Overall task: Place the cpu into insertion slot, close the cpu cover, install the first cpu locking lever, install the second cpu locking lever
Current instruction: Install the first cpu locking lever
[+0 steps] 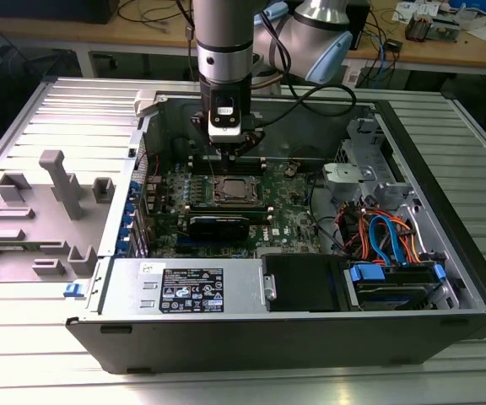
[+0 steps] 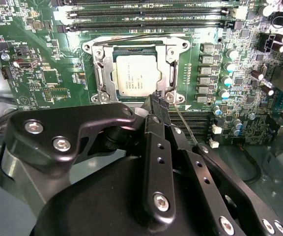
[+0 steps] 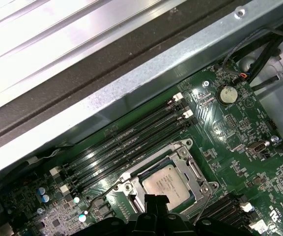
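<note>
Case (image 1: 445, 169) lies open on the ribbed metal bench (image 1: 24, 363), occupying its middle and the exterior view's right. A grey fixture (image 1: 57, 202) sits near the bench's edge at the exterior view's left.

The cpu (image 2: 135, 74) lies flat in the insertion slot (image 2: 131, 49), silver-grey top up. It is slightly oblong, and its long axis runs across the memory slots (image 2: 146, 19). There is print on its top.

The cpu cover (image 2: 172, 69) is down flat around it, and the chip shows through its window.

Pincer (image 2: 156, 97): narrow, tips together, nothing seen between them. It hangs at a corner of the cover, on the side next to the rear memory slots. I cannot tell whether it is touching.

One thin wire lever (image 2: 185, 125) slants up just beside the fingers. A second wire lever (image 2: 131, 38) runs along the cover's opposite side. I cannot tell whether either is latched.

Hidden: the socket contacts are under the chip, and in the second wrist view the pincer body covers the board below the socket.
</note>
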Controlling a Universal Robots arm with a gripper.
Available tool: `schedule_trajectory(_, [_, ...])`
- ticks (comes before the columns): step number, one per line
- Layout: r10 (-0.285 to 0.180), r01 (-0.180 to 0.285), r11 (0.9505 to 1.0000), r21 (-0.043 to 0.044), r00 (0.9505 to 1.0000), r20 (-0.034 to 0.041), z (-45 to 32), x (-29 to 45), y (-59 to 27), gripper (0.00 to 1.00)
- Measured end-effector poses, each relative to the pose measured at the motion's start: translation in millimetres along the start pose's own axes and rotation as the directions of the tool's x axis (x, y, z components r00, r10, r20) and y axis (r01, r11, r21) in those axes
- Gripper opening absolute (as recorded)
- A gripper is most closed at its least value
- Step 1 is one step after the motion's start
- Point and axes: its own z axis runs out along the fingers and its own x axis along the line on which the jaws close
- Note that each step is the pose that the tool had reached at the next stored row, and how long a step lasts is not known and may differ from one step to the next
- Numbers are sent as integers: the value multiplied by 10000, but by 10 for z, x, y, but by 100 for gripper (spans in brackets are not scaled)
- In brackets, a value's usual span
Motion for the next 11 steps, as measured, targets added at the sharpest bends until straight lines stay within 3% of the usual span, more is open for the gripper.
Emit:
schedule_trajectory(6, [-194, 194, 9998, -9, 9998, -4, 0, 3, -2, 11])
schedule_trajectory(11, [-898, 898, 9960, -46, 9960, -19, 0, 7, -5, 11])
